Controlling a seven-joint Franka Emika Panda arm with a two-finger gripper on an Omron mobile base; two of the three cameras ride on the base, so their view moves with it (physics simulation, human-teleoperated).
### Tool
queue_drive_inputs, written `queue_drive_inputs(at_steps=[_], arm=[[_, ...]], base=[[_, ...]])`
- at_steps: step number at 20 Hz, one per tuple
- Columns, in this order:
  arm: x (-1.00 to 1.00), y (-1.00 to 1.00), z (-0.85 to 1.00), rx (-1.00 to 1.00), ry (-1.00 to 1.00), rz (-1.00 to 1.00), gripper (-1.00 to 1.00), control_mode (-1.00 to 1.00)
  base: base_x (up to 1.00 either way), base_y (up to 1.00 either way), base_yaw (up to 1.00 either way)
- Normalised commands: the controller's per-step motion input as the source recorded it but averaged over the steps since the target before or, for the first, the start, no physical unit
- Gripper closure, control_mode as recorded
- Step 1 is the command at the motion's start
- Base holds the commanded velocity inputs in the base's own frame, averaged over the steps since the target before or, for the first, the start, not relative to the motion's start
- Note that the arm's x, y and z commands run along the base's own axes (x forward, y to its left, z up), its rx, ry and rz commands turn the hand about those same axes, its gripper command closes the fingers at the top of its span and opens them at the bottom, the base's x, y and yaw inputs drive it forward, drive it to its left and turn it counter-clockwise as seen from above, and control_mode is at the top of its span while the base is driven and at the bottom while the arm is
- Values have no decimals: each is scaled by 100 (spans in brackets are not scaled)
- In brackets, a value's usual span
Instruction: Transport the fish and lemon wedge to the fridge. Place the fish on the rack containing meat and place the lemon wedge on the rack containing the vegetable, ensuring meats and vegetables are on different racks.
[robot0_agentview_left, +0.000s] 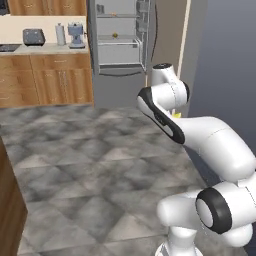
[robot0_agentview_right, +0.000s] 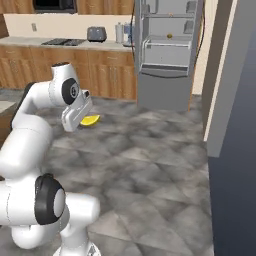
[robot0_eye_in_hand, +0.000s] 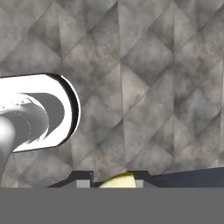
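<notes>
The gripper (robot0_agentview_right: 86, 120) is clamped on the lemon wedge (robot0_agentview_right: 91, 120), a bright yellow crescent pinched at its tip and carried above the grey tiled floor (robot0_agentview_right: 150, 160), with the hand view looking straight down at those tiles past the yellow edge (robot0_eye_in_hand: 117, 180) between the 2 fingertips. Across the room the fridge (robot0_agentview_right: 167, 50) stands with its doors swung wide, pale shelves showing, and the vegetable (robot0_agentview_right: 169, 36) sits as a small yellow-brown ball on 1 of the upper racks. To the fridge's left, a toaster (robot0_agentview_right: 96, 34) rests on the wooden counter (robot0_agentview_right: 65, 45).
</notes>
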Motion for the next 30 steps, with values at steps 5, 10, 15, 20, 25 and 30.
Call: queue_drive_inputs(at_steps=[5,10,15,20,25,30], arm=[[0,0,0,0,0,0,100,100],[0,0,0,0,0,0,100,100],[0,0,0,0,0,0,100,100],[0,0,0,0,0,0,100,100],[0,0,0,0,0,0,100,100],[0,0,0,0,0,0,100,100]], base=[[100,-96,11],[100,-19,4],[100,17,0],[100,0,0],[100,9,0],[100,6,0]])
